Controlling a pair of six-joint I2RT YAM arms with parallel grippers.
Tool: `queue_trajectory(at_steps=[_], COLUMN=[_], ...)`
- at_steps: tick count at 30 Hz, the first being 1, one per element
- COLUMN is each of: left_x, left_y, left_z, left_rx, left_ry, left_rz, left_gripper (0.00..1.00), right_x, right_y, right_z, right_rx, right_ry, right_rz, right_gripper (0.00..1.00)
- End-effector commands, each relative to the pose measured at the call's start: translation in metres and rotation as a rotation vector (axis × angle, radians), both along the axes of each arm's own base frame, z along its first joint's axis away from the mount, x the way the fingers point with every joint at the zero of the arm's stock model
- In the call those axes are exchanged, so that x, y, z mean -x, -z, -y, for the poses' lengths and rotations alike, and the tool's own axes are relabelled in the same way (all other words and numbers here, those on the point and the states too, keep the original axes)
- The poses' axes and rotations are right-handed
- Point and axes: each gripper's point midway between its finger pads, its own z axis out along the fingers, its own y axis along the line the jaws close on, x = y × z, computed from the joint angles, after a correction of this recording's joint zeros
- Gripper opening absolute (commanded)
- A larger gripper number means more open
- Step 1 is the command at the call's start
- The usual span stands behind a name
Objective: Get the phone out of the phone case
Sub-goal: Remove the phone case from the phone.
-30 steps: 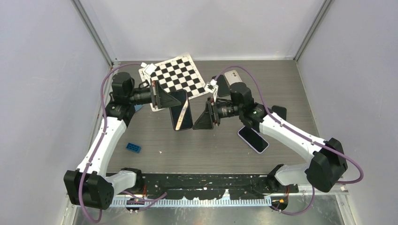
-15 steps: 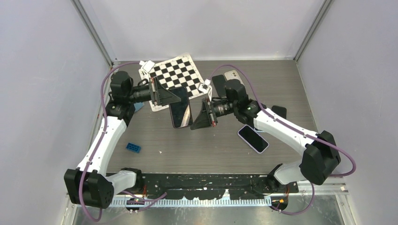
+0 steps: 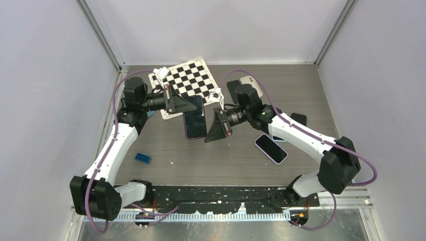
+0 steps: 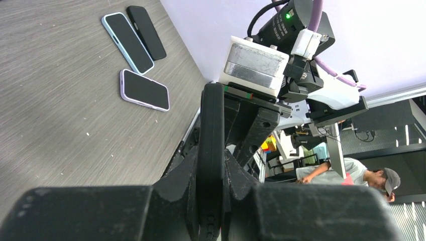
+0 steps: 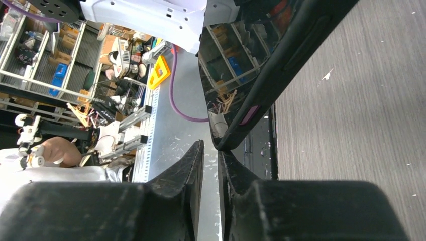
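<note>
Here we are, mid-air over the table: the left gripper is clamped tight on the far end of the phone, which sits in its phone case, held clear of the tabletop between the two arms. From above, its long axis runs far to near, and the free near end hangs right beside the right gripper. That is the nearer arm for the peel. Its jaws are narrow, with only a slim gap showing. On the right wrist camera the case's corner sits at the mouth of that gap. Whether it touches a finger we can't quite tell. The next bite needs that corner lip between the jaws.
</note>
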Motion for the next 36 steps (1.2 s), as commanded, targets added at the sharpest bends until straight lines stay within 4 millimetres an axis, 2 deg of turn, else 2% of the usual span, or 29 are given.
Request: queue_trajectory(at_steps=[1,5,7,14,19,22,23,26,33,36], left_x=[0.020,0.023,0.024,0.024,0.026,0.028,0.027,0.026,0.009,0.004], left_y=[-0.012,-0.010,-0.009,-0.015,-0.025,-0.033,-0.035,-0.037,-0.033,-0.032], left_z=[0.010,0.014,0.015,0.015,0.015,0.015,0.014,0.012,-0.004,-0.006], left_rx=[0.030,0.034,0.034,0.041,0.052,0.065,0.066,0.058,0.034,0.032], left_ry=[0.067,0.081,0.085,0.070,0.071,0.073,0.071,0.066,0.001,-0.008], left_rz=[-0.058,-0.095,-0.105,-0.114,-0.104,-0.088,-0.081,-0.066,-0.027,-0.013], left_gripper=[0.00,0.00,0.00,0.00,0.00,0.00,0.00,0.00,0.00,0.00], right_x=[-0.028,-0.037,-0.039,-0.059,-0.091,-0.100,-0.101,-0.101,-0.083,-0.069], right_y=[-0.036,-0.034,-0.035,-0.026,0.007,0.027,0.035,0.040,0.024,0.017], right_z=[-0.015,-0.015,-0.016,-0.017,-0.011,-0.008,-0.007,-0.003,0.008,0.008], right_rx=[-0.123,-0.125,-0.128,-0.085,0.042,0.089,0.104,0.103,0.028,-0.004], right_ry=[0.116,0.170,0.178,0.292,0.450,0.484,0.484,0.482,0.426,0.361], right_rz=[0.204,0.248,0.260,0.267,0.288,0.282,0.275,0.275,0.296,0.270], right_gripper=[0.17,0.04,0.01,0.01,0.01,0.01,0.01,0.01,0.01,0.01])
